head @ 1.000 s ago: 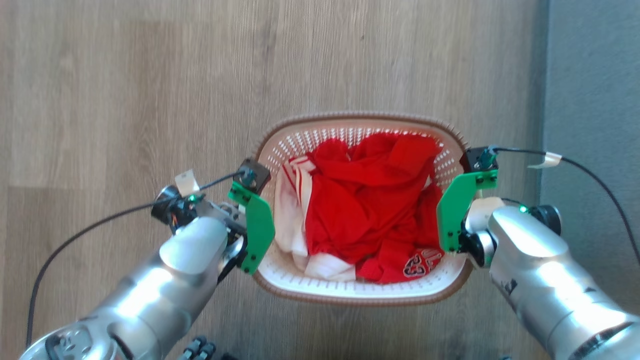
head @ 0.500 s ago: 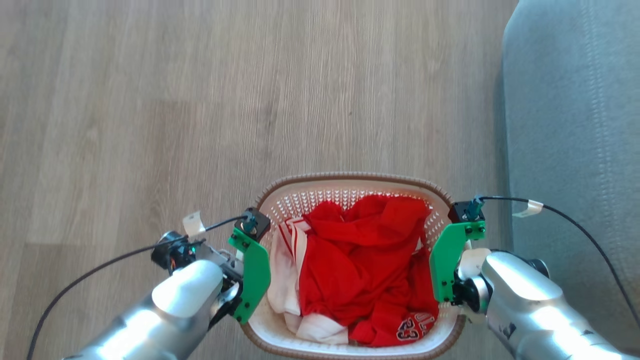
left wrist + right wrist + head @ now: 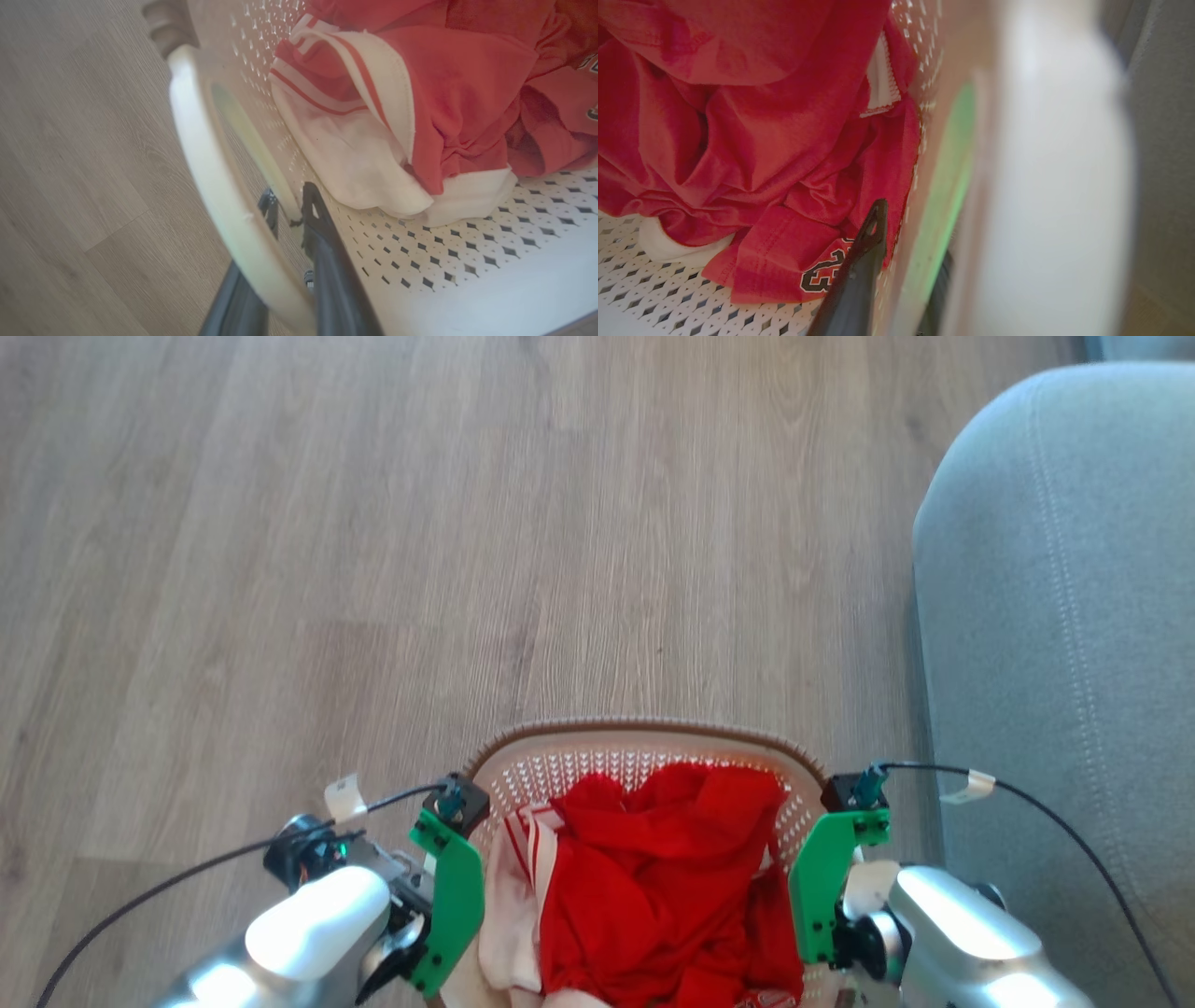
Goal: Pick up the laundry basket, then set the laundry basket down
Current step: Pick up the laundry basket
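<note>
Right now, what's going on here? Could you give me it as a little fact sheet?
Held thing: cream-white perforated plastic laundry basket with brown woven-look rim
Contents: crumpled red and white clothes
Left gripper: shut on basket's left wall, one finger inside, one outside
Right gripper: shut on basket's right wall, likewise
Floor: pale wood-look planks
Nearby: grey fabric seat, on the robot's right

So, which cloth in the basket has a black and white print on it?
The red cloth, near its hem; the white cloth has just red stripes.
</note>
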`<state>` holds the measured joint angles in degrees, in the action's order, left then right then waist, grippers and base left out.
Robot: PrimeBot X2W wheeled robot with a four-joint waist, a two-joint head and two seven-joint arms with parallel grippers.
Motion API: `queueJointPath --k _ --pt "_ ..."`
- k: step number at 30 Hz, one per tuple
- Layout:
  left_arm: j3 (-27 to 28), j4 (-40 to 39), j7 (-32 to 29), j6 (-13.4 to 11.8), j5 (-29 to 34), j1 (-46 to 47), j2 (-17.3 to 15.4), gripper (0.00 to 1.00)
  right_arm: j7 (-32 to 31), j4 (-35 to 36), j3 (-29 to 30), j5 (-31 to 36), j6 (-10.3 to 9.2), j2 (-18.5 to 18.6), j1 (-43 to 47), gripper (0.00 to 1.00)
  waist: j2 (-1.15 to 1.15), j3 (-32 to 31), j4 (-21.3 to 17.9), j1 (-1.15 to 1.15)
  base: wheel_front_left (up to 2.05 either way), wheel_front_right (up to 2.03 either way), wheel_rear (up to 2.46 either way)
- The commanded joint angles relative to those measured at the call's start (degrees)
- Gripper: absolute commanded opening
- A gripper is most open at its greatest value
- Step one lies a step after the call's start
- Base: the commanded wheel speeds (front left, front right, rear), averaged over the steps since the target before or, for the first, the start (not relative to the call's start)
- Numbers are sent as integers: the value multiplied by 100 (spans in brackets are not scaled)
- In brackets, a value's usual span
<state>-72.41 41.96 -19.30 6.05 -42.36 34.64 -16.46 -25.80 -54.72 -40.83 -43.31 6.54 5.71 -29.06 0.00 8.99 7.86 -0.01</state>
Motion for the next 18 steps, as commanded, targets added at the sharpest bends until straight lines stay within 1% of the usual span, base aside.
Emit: queueJointPath --k 1,9,18 --pt "-94 -377 -24 144 154 -5 33 0 54 460 -79 71 95 -272 -174 0 0 -135 19 1 0 0 0" --pt "-95 -1085 -380 144 163 -215 -318 0 -209 1047 235 292 95 -248 183 0 0 -434 11 1 0 0 0" --pt "-95 -1641 -776 144 135 -435 -506 0 -706 1655 698 780 95 -253 636 0 0 -572 -3 1 0 0 0"
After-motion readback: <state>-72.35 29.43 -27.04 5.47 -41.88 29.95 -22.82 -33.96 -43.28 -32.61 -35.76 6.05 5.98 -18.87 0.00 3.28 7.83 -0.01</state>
